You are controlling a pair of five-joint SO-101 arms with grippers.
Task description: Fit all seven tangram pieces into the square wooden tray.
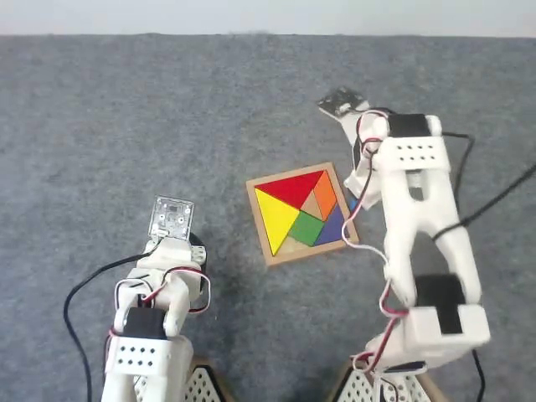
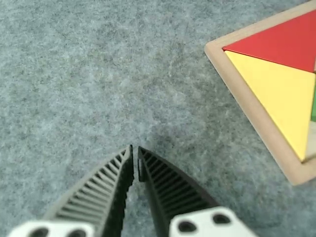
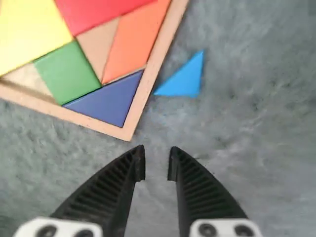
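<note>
Mid-frame from above sits the partly filled tray [image 1: 311, 250], light-blue triangle [image 3: 185, 79] just outside; left gripper [image 2: 135, 150] jaws pressed together, right gripper [image 3: 156, 158] jaws slightly spread.

1. The table cover [image 1: 126, 126] is grey cloth, carpet-like, with a fuzzy, rough, matt nap.
2. The tray [image 1: 312, 252] is pale bare wood, smooth and matt, with faint grain on its floor.
3. The red piece [image 1: 295, 188], yellow piece [image 1: 276, 219], green piece [image 3: 66, 71], orange piece [image 3: 133, 39], dark blue piece [image 3: 108, 101] and light blue triangle [image 3: 183, 79] look painted, smooth and evenly matt.
4. The left gripper [image 2: 135, 154] and right gripper [image 3: 156, 160] have fingers of black matt plastic, ribbed on their faces.
5. The arm housings [image 1: 419, 151] are white plastic, smooth, with a slight sheen.
</note>
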